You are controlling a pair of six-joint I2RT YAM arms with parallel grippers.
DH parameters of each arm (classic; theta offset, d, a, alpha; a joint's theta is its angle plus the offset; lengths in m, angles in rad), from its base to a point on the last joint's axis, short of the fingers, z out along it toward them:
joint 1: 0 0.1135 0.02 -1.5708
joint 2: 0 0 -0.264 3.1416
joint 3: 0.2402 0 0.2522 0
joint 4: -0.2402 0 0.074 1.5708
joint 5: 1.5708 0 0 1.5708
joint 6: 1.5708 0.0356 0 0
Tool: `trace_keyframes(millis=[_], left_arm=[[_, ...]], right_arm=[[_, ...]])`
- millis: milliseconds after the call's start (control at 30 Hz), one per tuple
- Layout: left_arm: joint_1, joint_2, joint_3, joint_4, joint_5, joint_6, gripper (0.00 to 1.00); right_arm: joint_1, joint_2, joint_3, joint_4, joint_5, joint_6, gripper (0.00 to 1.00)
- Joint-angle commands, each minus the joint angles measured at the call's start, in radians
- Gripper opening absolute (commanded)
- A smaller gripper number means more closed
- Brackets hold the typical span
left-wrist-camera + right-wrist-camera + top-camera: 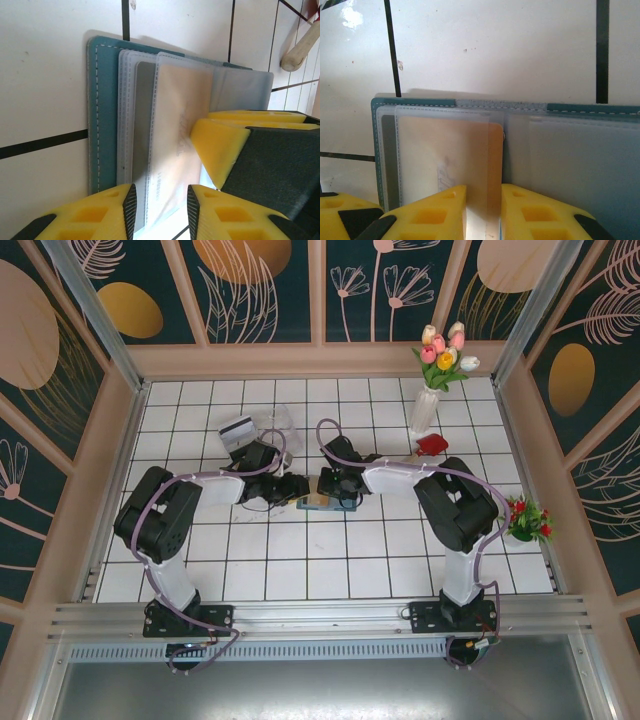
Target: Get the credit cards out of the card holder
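Right claw (483, 210), slightly open, pins the card holder (590, 107); left claw (161, 212), part open, straddles the tan card (180, 125). Pinch firmly, pull flat leftward.

This is a robot test cell in a lab, dressed up to look homely. A white tiled tabletop (330, 570) with black grout lines is boxed in by bare aluminium posts (93, 315). Along its near edge runs an aluminium rail (320, 616), to which two black-and-white robot arms (165, 530) are bolted. Around the tabletop rise teal wall panels (250, 290) printed with gold discs and pale leaves, with a white vase of tulips (424, 410) near its far right corner and a small pot of red flowers (527, 518) at its right edge.
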Motion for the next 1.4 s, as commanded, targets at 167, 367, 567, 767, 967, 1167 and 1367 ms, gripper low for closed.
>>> trace_keyframes(millis=[167, 367, 567, 767, 967, 1167, 1367], left_arm=[[-0.007, 0.036, 0.007, -0.065, 0.007, 0.021, 0.36], [-0.034, 0.052, 0.041, -0.13, -0.021, 0.047, 0.36], [-0.05, 0.067, 0.075, -0.15, -0.027, 0.056, 0.34], [-0.051, 0.061, 0.093, -0.153, -0.014, 0.067, 0.33], [-0.051, 0.063, 0.093, -0.165, 0.0, 0.077, 0.34], [-0.052, 0.04, 0.093, -0.208, -0.061, 0.09, 0.35], [-0.052, -0.027, 0.145, -0.251, -0.079, 0.103, 0.35]], right_arm=[[-0.003, 0.028, -0.05, -0.027, -0.03, 0.01, 0.24], [-0.005, 0.027, -0.056, -0.015, -0.043, 0.015, 0.23], [-0.004, 0.026, -0.064, -0.007, -0.054, 0.022, 0.21], [-0.008, 0.019, -0.073, 0.003, -0.062, 0.026, 0.21], [-0.01, 0.015, -0.081, 0.013, -0.07, 0.03, 0.21], [-0.016, 0.016, -0.089, 0.013, -0.068, 0.037, 0.19], [-0.02, 0.026, -0.092, -0.014, -0.041, 0.033, 0.18]])
